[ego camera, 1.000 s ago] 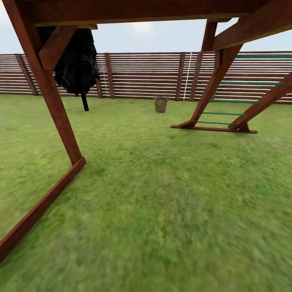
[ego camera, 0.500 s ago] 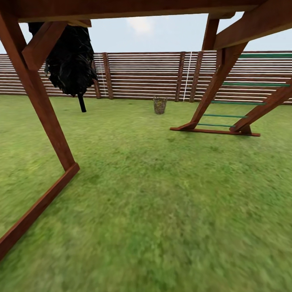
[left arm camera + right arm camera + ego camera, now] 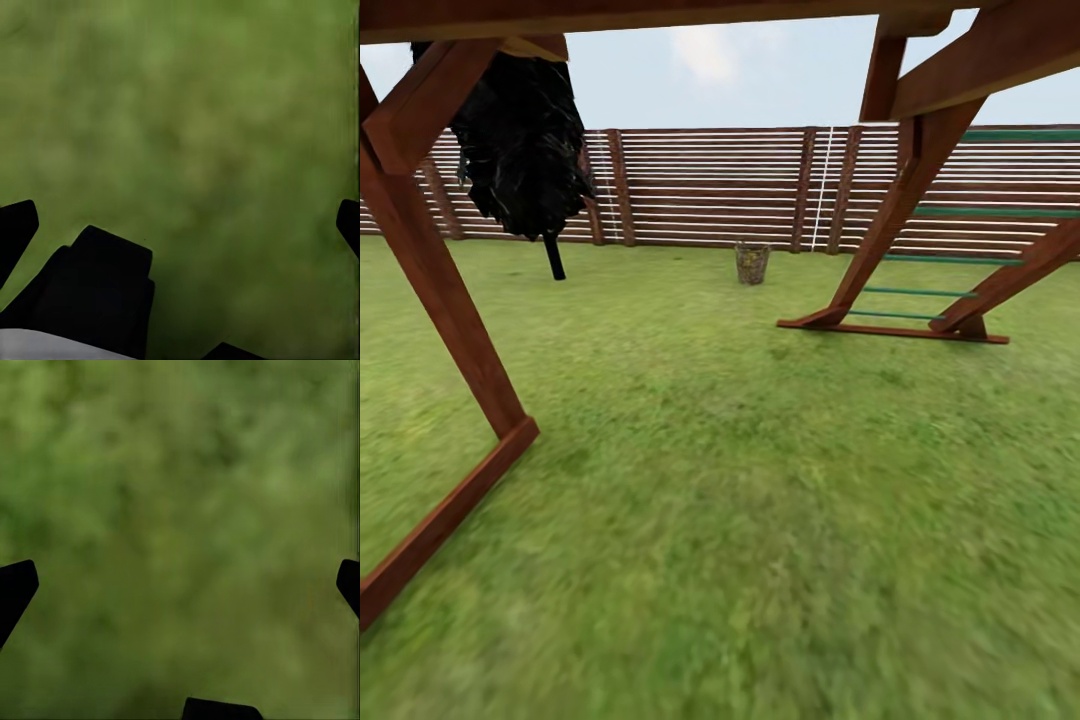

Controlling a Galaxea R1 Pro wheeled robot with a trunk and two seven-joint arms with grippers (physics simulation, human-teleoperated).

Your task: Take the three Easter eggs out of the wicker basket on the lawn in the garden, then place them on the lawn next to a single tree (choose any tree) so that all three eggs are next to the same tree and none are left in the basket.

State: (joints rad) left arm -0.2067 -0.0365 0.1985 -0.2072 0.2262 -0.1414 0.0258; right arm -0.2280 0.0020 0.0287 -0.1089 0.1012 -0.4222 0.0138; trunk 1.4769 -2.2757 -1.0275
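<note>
Standing far off on the lawn before the fence, the wicker basket lies beyond the wooden frame, so both arms hang idle over grass, jaws spread wide and empty

Matt, mottled grass across the lawn. Woven twig basket; smooth reddish wooden beams and slatted fence.

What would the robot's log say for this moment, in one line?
phase: driving | basket: ahead by fence | left gripper: open | right gripper: open | below: lawn
</note>
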